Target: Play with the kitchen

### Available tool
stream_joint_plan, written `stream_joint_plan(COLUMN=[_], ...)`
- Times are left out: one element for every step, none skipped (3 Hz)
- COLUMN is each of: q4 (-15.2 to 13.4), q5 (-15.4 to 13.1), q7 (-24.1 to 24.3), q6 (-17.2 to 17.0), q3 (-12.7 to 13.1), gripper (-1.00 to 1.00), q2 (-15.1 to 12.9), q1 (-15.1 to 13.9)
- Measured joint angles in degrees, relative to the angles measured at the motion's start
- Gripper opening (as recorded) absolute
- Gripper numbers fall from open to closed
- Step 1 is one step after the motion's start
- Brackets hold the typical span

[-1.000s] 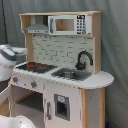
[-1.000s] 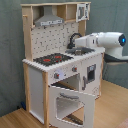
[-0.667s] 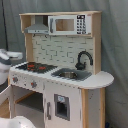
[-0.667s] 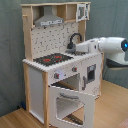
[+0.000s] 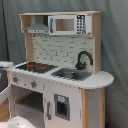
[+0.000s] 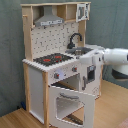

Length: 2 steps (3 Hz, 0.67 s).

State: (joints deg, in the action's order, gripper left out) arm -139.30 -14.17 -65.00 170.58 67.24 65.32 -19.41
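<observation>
While the kitchen fills the left and middle of the second exterior view, its oven door hangs swung open at lower centre. Above it lie the stovetop with red rings, then the black faucet over the sink; the grey hood sits at upper left. At the right edge the white arm reaches toward the counter's end; whether its end effector is released or clenched cannot be told. Seen in the first exterior view, the microwave sits top centre.
</observation>
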Motion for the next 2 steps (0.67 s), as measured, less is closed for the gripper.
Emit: stream_joint_plan(q4=[-1.7, -3.3], q5=[1.9, 3.8], q7=[1.5, 3.0], q6=[-2.5, -5.0], q3=[2.7, 5.3], gripper=[1.0, 1.0], q2=[3.0, 5.9], q1=[2.9, 5.8])
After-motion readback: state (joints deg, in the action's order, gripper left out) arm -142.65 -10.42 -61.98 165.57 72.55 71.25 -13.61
